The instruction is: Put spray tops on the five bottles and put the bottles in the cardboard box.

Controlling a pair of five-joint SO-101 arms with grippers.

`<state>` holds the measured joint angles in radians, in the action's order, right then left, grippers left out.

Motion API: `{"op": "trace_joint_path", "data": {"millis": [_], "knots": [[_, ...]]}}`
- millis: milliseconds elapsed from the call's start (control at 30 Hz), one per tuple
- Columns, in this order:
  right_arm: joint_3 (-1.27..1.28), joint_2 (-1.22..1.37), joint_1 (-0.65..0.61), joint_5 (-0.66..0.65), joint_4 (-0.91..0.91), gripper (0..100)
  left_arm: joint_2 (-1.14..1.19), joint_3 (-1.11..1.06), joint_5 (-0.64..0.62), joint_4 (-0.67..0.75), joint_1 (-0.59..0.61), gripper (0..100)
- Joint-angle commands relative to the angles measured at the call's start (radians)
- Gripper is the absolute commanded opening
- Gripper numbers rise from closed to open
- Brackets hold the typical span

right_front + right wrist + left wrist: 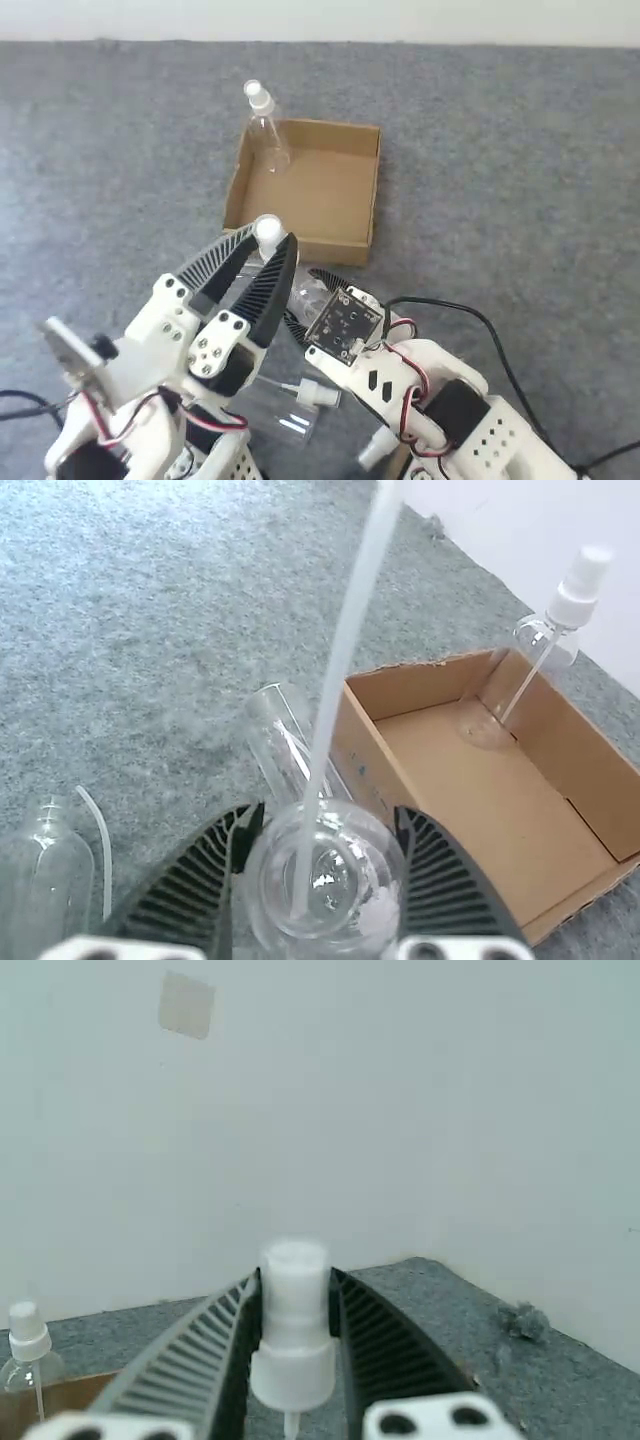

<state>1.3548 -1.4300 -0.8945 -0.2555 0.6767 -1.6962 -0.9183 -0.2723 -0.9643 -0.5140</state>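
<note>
**High view.**
- Left gripper [270,236]: raised above the near edge of the cardboard box [352,190], its ribbed fingers pinched narrow on a white spray top [268,230].
- Right arm [430,392]: set low beside the left one, its front end under the left fingers.
- Cardboard box: open, on the grey carpeted table [520,180].
- Capped bottle [266,135]: clear and upright in the box's far corner, with a spray top fitted.
- Spare bottle [285,410]: clear, on its side near the arm bases. A second white top [318,392] lies just beside it.

**Left wrist view.**
- Spray top: upright between the two fingers, which press its sides. Its tube leaves the lower edge.
- Capped bottle: farther off, at the edge of the view.
- Pale wall [400,1110] behind.

**Right wrist view.**
- Right gripper [325,828]: closed around an open bottle [325,880], clear, with its mouth facing up.
- White tube [350,660]: comes down from above into that mouth.
- Cardboard box: just beyond the gripper, with the capped bottle in its far corner.
- Lying bottle [285,735]: clear, on its side against the box's outer wall.
- Uncapped bottle [40,865]: beside the gripper, with a thin loose tube [98,835] next to it.
</note>
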Motion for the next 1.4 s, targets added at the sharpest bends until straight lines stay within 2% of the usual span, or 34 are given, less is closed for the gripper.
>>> {"op": "trace_joint_path", "data": {"millis": [0,200,400,600,733,900,1367], "knots": [[-0.015,-0.012,-0.010,-0.014,-0.018,7.9,-0.005,-0.005,-0.008,-0.002,-0.006,1],[-0.015,-0.010,0.005,-0.008,-0.018,7.9,-0.020,-0.008,0.034,-0.020,-0.015,1],[-0.020,-0.010,0.035,-0.006,-0.018,7.9,-0.135,-0.041,0.092,-0.037,-0.063,1],[-0.021,-0.010,0.038,-0.006,-0.018,7.9,-0.123,-0.082,0.110,-0.043,-0.069,1],[-0.023,-0.010,0.039,-0.006,-0.001,7.9,-0.123,-0.099,0.146,-0.057,-0.129,1],[-0.057,-0.010,0.039,-0.005,0.050,7.9,-0.123,-0.097,0.155,-0.058,-0.135,1],[-0.058,-0.021,0.084,-0.005,0.051,7.9,-0.123,-0.140,0.184,-0.114,-0.135,1]]}}
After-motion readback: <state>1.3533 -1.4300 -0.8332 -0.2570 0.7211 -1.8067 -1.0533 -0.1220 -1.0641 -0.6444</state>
